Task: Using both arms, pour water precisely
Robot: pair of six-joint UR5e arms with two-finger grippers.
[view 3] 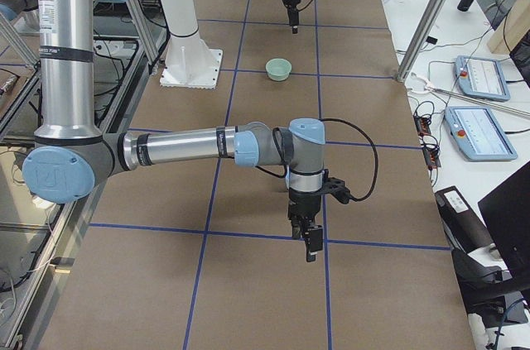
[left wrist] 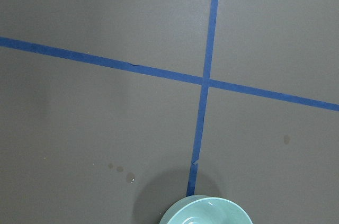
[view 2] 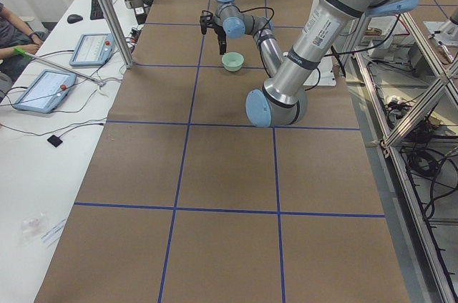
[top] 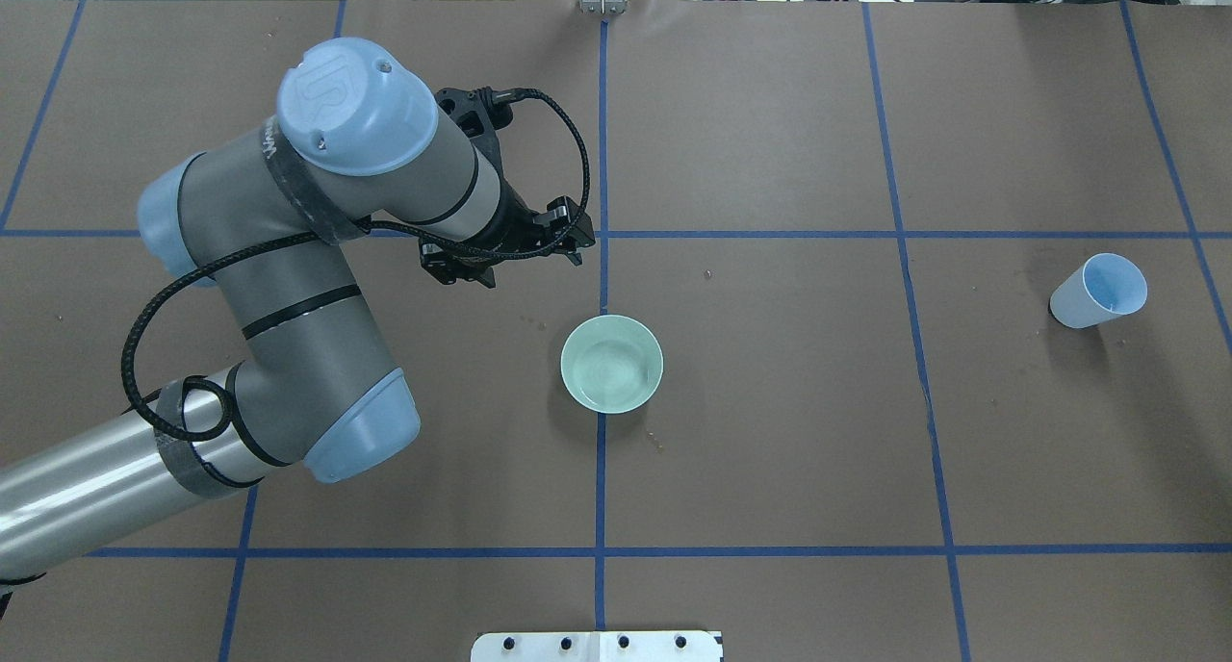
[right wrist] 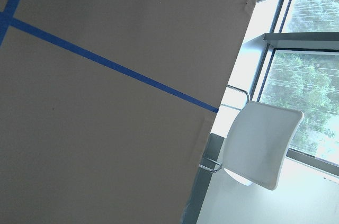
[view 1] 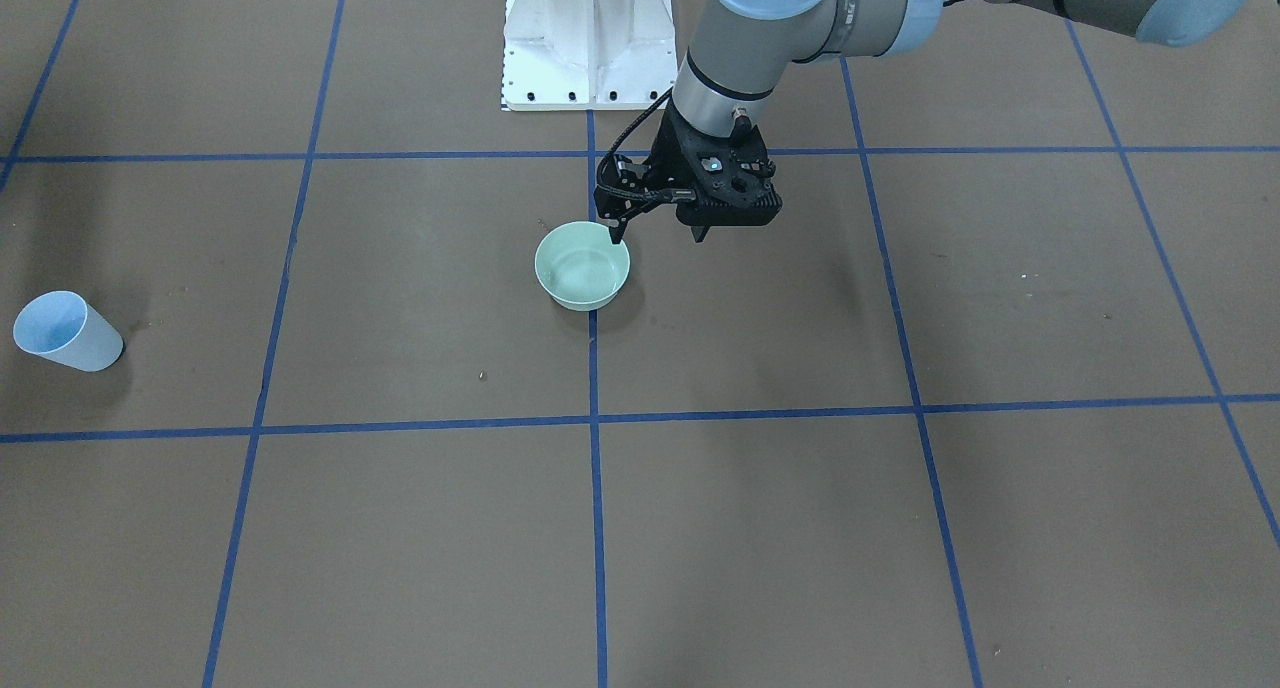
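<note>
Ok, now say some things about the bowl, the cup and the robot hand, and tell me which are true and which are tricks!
1. The green bowl sits on a blue tape line. True.
2. The left gripper is holding the blue cup. False: it is open and empty beside the bowl, and the cup stands alone far away.
3. The bowl is upside down. False: it opens upward, with water glinting inside.
4. Little spots dot the table near the bowl. True.
</note>
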